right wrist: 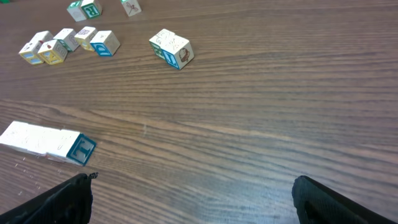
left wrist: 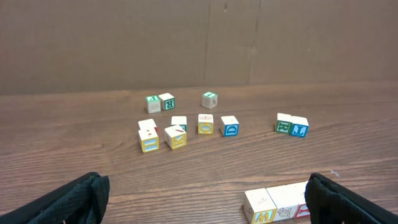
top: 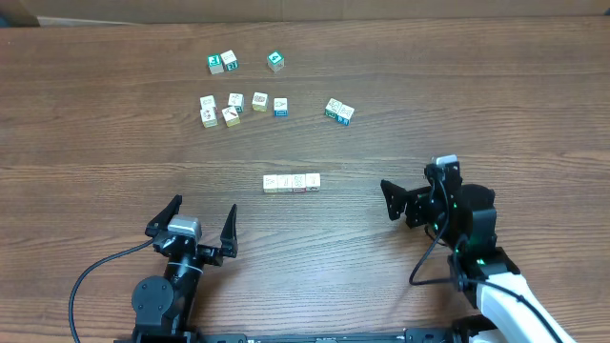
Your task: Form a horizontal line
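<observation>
Between the two arms, near the middle of the tabletop, lay the horizontal line: four pale cubes touching side to side. Its long axis ran straight across from the robot's left to its right.

Both sets of jaws stood wide open and held nothing. The left jaws hovered near the front edge, with the row ahead of them and off to their right. In the left wrist view only the row's left end showed, low at the right and just beside the right-hand finger. The right jaws pointed in toward the centre, with the row off to their left at about the same depth, well apart from them. By the overhead view the left jaws seemed slightly the nearer, though the margin was small.

Beyond the row lay the loose cubes, none of them touching it: a cluster, a touching pair and three more farther back. Lengthening the row would probably mean reaching past it. The pair lay more on the right arm's side, the cluster more on the left's.
</observation>
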### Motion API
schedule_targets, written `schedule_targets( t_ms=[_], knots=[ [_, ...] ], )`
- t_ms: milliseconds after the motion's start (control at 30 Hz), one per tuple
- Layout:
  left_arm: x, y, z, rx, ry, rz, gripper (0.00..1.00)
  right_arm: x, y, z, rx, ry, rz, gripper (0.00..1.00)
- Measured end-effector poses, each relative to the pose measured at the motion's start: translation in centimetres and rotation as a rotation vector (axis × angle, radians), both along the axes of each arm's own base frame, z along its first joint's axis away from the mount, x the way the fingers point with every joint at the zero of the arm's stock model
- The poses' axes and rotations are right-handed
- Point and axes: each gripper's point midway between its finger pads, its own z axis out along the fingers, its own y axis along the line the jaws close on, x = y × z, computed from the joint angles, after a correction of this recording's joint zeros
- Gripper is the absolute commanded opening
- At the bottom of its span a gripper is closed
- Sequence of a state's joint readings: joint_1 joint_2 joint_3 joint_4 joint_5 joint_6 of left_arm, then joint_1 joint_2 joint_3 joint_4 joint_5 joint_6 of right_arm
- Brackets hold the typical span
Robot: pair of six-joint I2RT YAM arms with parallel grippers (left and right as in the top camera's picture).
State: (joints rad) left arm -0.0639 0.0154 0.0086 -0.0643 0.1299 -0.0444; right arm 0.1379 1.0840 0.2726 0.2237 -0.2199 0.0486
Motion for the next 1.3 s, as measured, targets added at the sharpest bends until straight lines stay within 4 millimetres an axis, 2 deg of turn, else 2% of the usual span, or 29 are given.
schedule_targets(
  t_ms=[533,867,1300],
  knots=[
    [0.0,0.0,0.0,0.0,0.0,0.0,0.99,-2.1,-0.6,1.6,0.008,-0.12,-0.017,1.0],
    [0.0,0.0,0.0,0.0,0.0,0.0,1.0,-2.7,-0.7,3.7,0.02,-0.196,-0.017,1.0],
    [0.0,0.0,0.0,0.0,0.0,0.0,1.0,-4.2,-0.9,4.8,0.037,-0.313,-0.015,1.0]
  ],
)
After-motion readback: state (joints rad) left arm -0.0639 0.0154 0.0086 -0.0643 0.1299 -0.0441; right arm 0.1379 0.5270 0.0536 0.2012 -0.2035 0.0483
